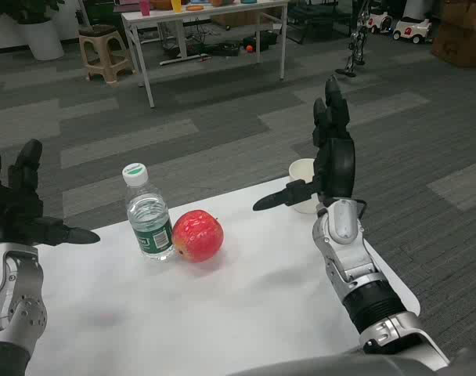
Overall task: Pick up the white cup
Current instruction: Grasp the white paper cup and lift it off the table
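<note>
Just behind the right hand's [332,160] fingers [281,197], white cup [301,171].

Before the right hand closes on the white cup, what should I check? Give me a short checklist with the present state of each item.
1. Cup upright at the table's far edge: ok.
2. Right hand empty, fingers spread: ok.
3. Right hand beside cup, thumb across its front: ok.
4. Hand touching cup: cannot tell, hand hides its right side.
5. Bottle and apple apart from cup: ok.
6. Left hand out of the way at the left edge: ok.
</note>
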Controlling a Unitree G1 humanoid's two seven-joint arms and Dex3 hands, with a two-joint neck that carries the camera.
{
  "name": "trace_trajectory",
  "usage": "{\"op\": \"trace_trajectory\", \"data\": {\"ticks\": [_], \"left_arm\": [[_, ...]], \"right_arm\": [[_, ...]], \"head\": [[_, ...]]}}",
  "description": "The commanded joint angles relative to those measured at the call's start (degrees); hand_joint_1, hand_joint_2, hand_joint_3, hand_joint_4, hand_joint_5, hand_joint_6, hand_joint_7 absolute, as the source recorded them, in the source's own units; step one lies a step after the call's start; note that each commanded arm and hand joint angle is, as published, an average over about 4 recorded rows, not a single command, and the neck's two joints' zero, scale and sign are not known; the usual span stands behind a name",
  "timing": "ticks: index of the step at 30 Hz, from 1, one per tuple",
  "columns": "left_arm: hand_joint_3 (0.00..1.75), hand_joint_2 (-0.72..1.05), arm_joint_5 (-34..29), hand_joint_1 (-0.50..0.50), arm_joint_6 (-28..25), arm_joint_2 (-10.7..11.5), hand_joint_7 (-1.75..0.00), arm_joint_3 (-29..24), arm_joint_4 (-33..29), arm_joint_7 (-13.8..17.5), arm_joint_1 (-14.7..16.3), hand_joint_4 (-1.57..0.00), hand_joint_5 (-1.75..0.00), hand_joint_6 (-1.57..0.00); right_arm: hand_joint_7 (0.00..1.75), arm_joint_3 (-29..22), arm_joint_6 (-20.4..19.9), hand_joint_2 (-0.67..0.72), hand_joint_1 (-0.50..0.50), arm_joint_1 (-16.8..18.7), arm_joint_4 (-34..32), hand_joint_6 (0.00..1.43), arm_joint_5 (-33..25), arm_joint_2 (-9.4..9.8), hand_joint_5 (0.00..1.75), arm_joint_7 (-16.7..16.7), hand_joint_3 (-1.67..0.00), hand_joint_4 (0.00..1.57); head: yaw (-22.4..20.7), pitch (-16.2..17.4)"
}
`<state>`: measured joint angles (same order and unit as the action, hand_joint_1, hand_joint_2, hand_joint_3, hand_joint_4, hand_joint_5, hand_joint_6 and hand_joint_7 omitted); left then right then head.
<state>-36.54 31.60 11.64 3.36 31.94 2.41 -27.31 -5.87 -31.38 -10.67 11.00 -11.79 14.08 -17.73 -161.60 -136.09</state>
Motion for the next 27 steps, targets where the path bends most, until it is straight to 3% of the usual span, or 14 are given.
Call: {"op": "trace_trajectory", "data": {"ticks": [1, 7, 11, 13, 27], "left_arm": [[0.09, -0.69, 0.33, -0.5, 5.9, -1.36, 0.0, -3.45, -21.39, -0.57, 4.99, 0.0, -0.72, 0.0], [0.09, -0.64, 0.33, -0.5, 3.49, -1.01, 0.0, -3.52, -21.85, -0.48, 5.34, 0.0, -0.72, 0.0], [0.09, -0.64, 0.47, -0.5, -1.63, -0.04, 0.0, -3.71, -23.9, -0.48, 6.57, 0.0, -0.82, 0.0], [0.09, -0.64, 0.55, -0.5, -3.3, 0.4, 0.0, -3.67, -24.38, -0.52, 6.88, 0.0, -0.77, 0.0], [0.09, -0.59, 0.6, -0.5, -4.84, 0.14, 0.0, -3.91, -24.03, -0.48, 6.83, 0.0, -0.72, 0.0]], "right_arm": [[0.0, -3.19, -7.4, 0.66, -0.44, -6.79, -14.25, 0.0, -4.99, 11.97, 0.0, 1.41, 0.0, 0.0], [0.0, -3.34, -6.52, 0.6, -0.42, -6.6, -14.16, 0.0, -5.15, 11.94, 0.0, 2.13, 0.0, 0.0], [0.0, -3.23, -5.66, 0.57, -0.42, -5.86, -14.07, 0.0, -5.43, 12.2, 0.0, 2.83, 0.0, 0.0], [0.0, -3.14, -5.49, 0.53, -0.42, -5.51, -13.98, 0.0, -5.52, 12.42, 0.0, 3.01, 0.0, 0.0], [0.0, -2.99, -5.35, 0.47, -0.42, -5.02, -13.9, 0.0, -5.63, 12.38, 0.0, 3.4, 0.0, 0.0]], "head": [[-0.62, 0.1], [-0.29, 0.84], [-0.29, 0.84], [-0.08, 1.22], [0.41, 3.18]]}}
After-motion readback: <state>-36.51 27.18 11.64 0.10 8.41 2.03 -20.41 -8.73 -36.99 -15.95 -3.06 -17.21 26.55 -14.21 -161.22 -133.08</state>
